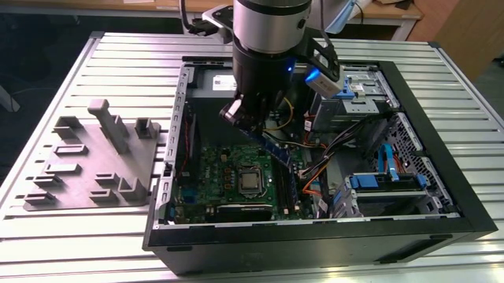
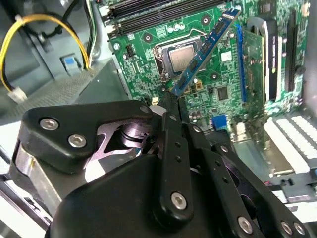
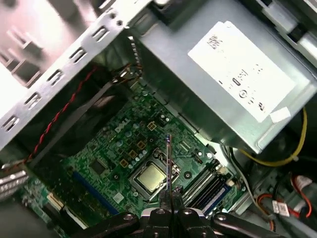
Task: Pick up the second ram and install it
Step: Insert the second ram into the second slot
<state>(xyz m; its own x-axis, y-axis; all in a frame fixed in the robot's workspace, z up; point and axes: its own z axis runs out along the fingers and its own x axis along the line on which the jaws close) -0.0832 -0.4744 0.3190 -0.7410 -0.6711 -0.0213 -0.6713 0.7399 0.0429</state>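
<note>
Tool [image 1: 241, 121] holds second ram [image 1: 273, 148] above motherboard [image 1: 214, 172].

My claw [image 2: 171, 101] holds the second ram [image 2: 205, 49] over the motherboard [image 2: 143, 52] inside the case [image 1: 315, 242]; the fixture plate [image 1: 79, 171] lies on the table [image 1: 79, 239], at the exterior view's left.

Grey fixture plate [image 1: 91, 168] lies on slatted table [image 1: 63, 231].

Silver-and-black arm [image 1: 268, 35] with blue light; black tool [image 2: 171, 101] linkages carry silver screws.
</note>
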